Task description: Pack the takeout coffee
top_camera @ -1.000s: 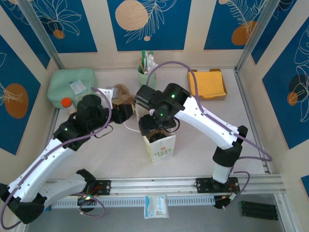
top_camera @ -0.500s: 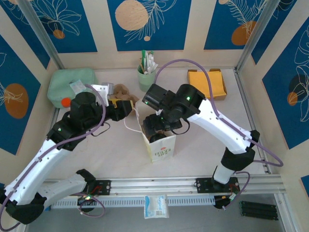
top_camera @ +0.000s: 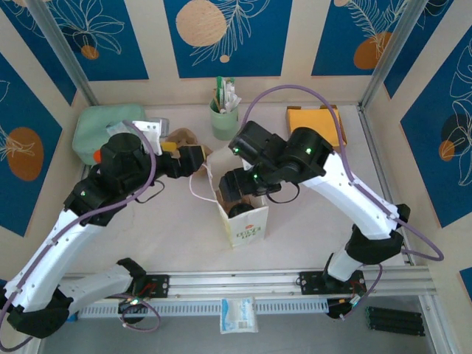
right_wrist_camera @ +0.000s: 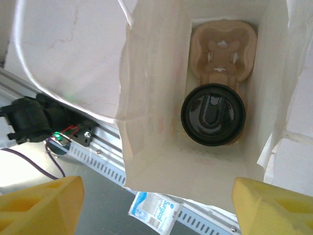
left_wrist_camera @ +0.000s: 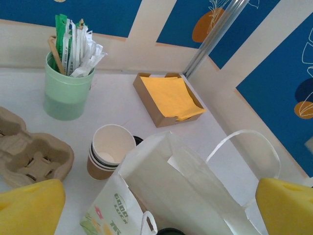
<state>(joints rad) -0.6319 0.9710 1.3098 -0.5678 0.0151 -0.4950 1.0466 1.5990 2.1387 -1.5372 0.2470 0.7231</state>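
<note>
Right wrist view looks down into the white bag [right_wrist_camera: 151, 98], where the lidded coffee [right_wrist_camera: 212, 114] sits in the carrier [right_wrist_camera: 224, 54] at centre-right, with the right gripper [right_wrist_camera: 156, 205] spread wide and empty above. The left gripper [left_wrist_camera: 159, 196] has just sprung open beside the bag's rim and holds nothing, so packing looks essentially done.
</note>
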